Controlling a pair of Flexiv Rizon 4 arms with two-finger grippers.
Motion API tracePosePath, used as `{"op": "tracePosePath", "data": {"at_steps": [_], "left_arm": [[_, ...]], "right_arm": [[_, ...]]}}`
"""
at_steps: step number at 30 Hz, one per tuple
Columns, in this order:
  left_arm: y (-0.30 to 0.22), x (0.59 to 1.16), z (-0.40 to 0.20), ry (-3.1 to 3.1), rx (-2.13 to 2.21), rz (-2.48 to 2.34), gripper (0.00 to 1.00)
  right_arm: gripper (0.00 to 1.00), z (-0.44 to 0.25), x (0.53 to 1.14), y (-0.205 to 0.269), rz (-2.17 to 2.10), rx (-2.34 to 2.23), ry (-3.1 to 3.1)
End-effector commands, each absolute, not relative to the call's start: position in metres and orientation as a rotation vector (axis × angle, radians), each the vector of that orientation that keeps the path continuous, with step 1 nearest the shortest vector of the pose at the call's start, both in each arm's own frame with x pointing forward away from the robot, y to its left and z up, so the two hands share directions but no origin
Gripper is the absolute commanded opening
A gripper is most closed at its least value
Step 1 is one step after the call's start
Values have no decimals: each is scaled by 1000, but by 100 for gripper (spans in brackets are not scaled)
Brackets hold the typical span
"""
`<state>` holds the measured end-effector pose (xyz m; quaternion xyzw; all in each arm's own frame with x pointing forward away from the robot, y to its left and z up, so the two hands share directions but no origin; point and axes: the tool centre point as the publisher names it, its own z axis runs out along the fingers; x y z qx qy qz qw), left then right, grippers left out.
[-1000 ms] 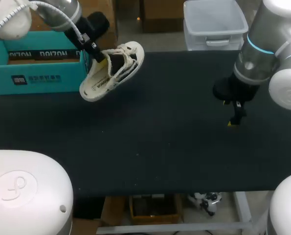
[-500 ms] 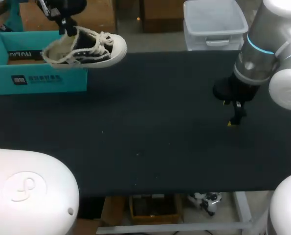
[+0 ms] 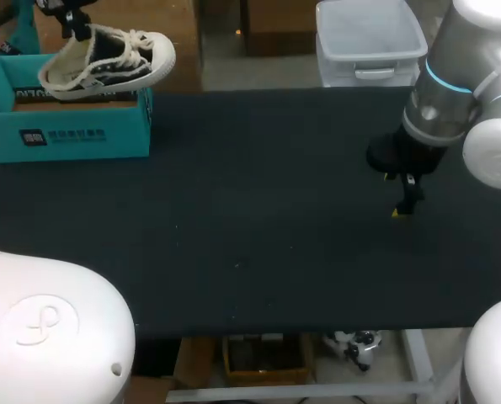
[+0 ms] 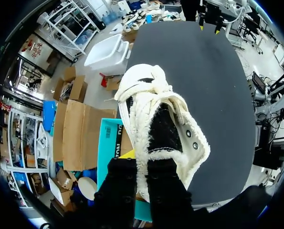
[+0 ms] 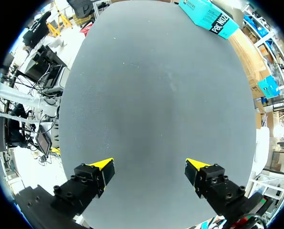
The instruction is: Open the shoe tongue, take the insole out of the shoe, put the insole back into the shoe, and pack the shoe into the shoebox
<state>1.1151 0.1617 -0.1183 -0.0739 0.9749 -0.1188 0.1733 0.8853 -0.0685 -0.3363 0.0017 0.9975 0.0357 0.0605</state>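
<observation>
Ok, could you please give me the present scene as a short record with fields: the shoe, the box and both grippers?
shoe: white and black, held in the air, sole down, above the shoebox
shoebox: teal, open, at the far left of the table
left gripper: shut on the side of the shoe's collar
right gripper: open, empty, over bare table
packing: not yet done

Cloth shoe (image 3: 107,61), cardboard shoebox (image 3: 73,135), matt table (image 3: 258,219)
</observation>
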Motion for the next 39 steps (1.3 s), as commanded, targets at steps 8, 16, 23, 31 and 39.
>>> {"op": "tracePosePath", "data": {"at_steps": [8,16,23,31,39], "left_arm": [[231,1178,-140,2832,-304,-409,0],[261,1187,-170,2838,-308,-357,0],[275,1202,-198,2870,-305,-340,0],[285,1218,-223,2929,-299,-356,0],[288,1216,-261,2991,-259,-357,0]], "right_arm": [[100,-336,885,-69,107,3,3020],[100,-336,885,-69,107,3,3020],[100,-336,885,-69,107,3,3020],[100,-336,885,-69,107,3,3020],[100,-336,885,-69,107,3,3020]]}}
